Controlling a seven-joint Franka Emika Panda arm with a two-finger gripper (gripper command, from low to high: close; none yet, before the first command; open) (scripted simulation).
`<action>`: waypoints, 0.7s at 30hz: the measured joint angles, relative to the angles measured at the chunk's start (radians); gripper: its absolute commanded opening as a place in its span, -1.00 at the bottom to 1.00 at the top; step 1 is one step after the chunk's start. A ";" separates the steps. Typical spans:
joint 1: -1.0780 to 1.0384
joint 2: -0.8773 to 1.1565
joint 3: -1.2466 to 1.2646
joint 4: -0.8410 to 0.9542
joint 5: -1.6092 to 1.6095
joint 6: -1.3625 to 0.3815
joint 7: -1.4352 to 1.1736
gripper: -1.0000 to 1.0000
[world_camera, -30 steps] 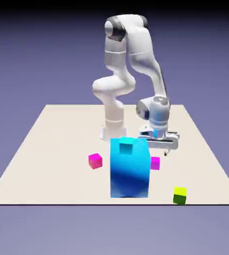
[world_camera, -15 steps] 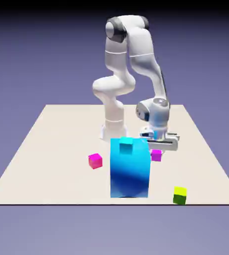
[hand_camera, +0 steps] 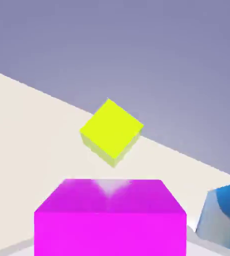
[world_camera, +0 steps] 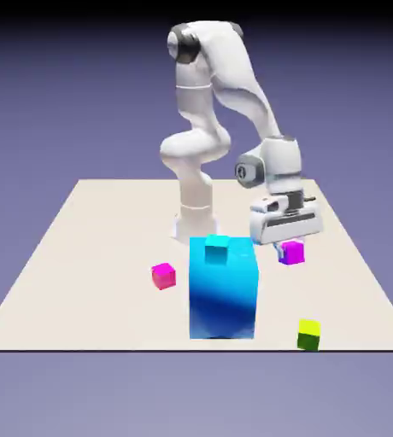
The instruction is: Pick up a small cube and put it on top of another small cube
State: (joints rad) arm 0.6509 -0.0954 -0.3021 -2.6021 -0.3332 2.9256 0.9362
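Gripper (world_camera: pixel 291 247) is now clamping the purple cube (world_camera: pixel 293 253), having lifted it. Stacking on the pink cube (world_camera: pixel 163 276) is coming next.

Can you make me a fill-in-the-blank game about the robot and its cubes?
The gripper is holding the ____ cube.
The big block is colored ____.
A small teal cube sits on ____ of that block.
The cube nearest the table's front edge is ____.

Missing words: purplish-magenta; blue; top; yellow-green
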 measured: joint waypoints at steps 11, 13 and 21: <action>-0.336 -0.125 -0.190 -0.008 -0.025 -0.119 -0.207 -1.00; -0.408 -0.138 -0.188 -0.032 0.004 -0.147 -0.196 -1.00; -0.698 -0.252 -0.039 -0.298 0.103 -0.269 -0.156 -1.00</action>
State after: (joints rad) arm -0.0474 -0.3470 -0.3414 -2.9002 -0.2301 2.6564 0.7799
